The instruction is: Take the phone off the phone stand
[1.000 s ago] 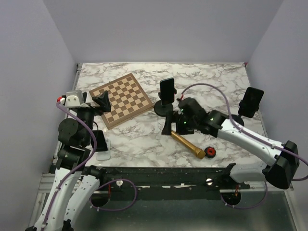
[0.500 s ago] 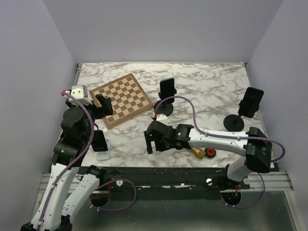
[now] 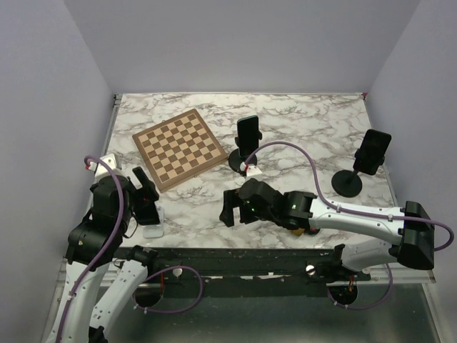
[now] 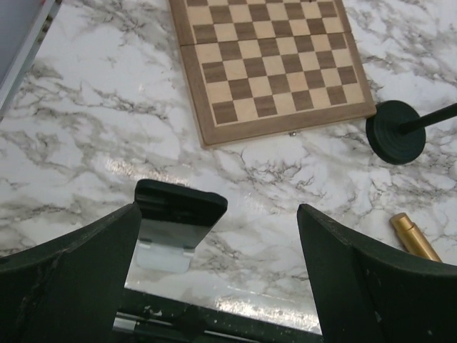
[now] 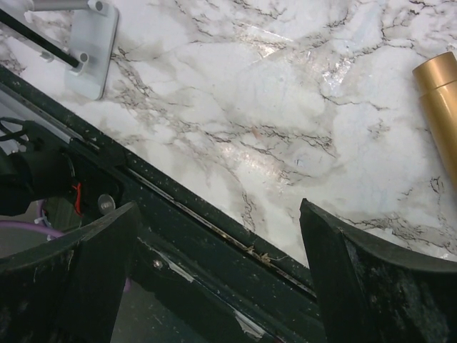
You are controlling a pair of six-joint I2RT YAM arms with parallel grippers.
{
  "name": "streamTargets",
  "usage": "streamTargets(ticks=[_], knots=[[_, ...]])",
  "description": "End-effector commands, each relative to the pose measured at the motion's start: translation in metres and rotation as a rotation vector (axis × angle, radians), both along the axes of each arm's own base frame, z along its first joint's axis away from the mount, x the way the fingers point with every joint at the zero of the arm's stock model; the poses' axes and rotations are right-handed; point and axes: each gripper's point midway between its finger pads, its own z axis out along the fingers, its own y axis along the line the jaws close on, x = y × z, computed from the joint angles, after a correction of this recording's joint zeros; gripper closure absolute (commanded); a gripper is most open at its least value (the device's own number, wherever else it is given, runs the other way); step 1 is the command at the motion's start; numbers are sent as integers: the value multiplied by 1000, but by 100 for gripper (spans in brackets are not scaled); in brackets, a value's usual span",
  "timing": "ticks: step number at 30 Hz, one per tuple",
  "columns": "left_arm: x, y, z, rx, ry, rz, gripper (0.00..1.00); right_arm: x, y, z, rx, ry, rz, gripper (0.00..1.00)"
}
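**Phones docked in three spots**

A dark phone (image 4: 180, 206) leans back on a small white stand (image 4: 164, 257) at the near left edge of the marble table (image 3: 314, 125), its glossy screen catching the light. Near the table's middle, a second phone (image 3: 248, 133), black and upright in portrait, sits atop a black stand (image 3: 239, 158) with a round base and a thin stem. A third phone (image 3: 374, 148), also black and slightly tilted, rests on a matching stand (image 3: 348, 183) by the right edge. Each phone sits in its holder.
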Motion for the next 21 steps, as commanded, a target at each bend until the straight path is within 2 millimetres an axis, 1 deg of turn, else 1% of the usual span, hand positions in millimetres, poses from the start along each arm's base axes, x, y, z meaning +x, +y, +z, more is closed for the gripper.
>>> streamTargets(ticks=[1, 4, 6, 8, 13, 15, 18, 20, 21], knots=[[-21, 12, 0, -64, 120, 149, 2, 3, -1, -10, -37, -17, -7, 0], [-30, 16, -5, -112, 223, 273, 1, 4, -5, -13, -57, -19, -16, 0], [-36, 20, -2, -153, 271, 373, 2, 5, -9, -11, -66, -23, -28, 0], [-39, 18, 1, -204, 310, 447, 2, 6, -11, -7, -59, -30, -38, 0], [-37, 15, 6, -341, 320, 605, 1, 7, -13, 7, -22, -48, -46, 0], [-34, 12, 7, -394, 322, 654, 2, 7, -14, 12, -13, -52, -48, 0], [-28, 9, -6, -443, 368, 721, 3, 7, -19, 17, -5, -56, -63, 0], [-25, 8, -19, -475, 420, 767, 5, 7, -23, 20, 3, -60, -72, 0], [-21, 9, -25, -483, 433, 774, 8, 6, -26, 21, 8, -62, -76, 0]])
